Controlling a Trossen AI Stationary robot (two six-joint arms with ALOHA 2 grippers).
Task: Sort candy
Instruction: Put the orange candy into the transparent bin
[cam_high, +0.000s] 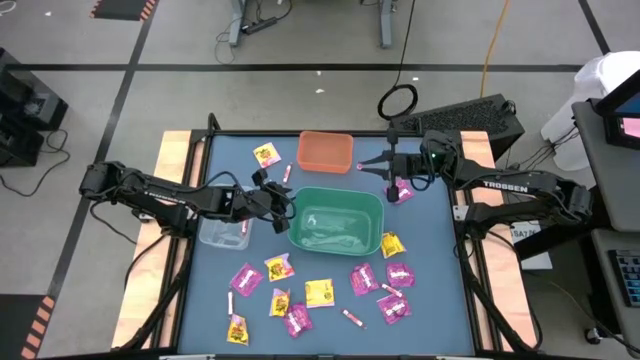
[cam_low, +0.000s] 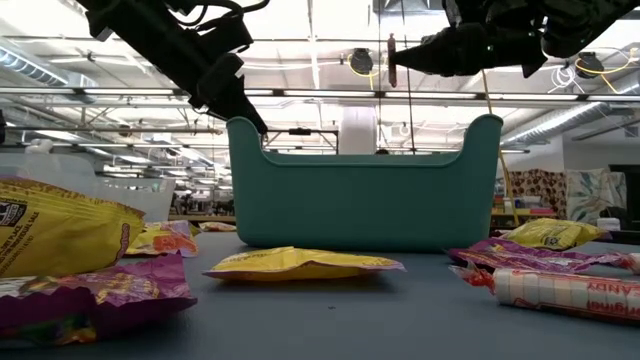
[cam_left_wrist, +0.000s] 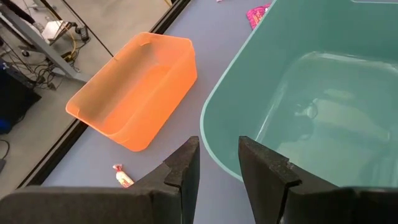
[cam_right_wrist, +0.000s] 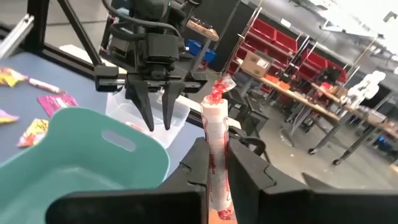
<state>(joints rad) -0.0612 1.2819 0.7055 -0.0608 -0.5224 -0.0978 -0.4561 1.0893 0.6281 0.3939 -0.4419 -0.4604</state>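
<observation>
My right gripper (cam_high: 363, 165) is shut on a thin pink-white candy stick (cam_right_wrist: 214, 118) and hangs high over the table between the orange bin (cam_high: 325, 150) and the green bin (cam_high: 337, 220). At the green bin's left rim my left gripper (cam_left_wrist: 217, 167) stands open, slanting down, with nothing between its fingers. Several magenta packets (cam_high: 245, 278), yellow packets (cam_high: 320, 292) and a stick (cam_high: 352, 318) lie flat on the table near its front edge. One yellow packet (cam_high: 266, 154) and another stick (cam_high: 287, 173) lie at the far left. My right gripper pinches the candy stick about its middle (cam_low: 392, 62) between its two fingers. The fingers lie level, coming from the table's right, and cross the stick. The stick stands upright in the hold, its twisted upper end (cam_right_wrist: 219, 87) above the fingers, lifted clear of table and bins.
A clear bin (cam_high: 225, 232) stands left of the green bin, under my left arm. A magenta packet (cam_high: 403, 193) lies below my right gripper. Beyond the table's far edge is open floor with a black case (cam_high: 470, 118).
</observation>
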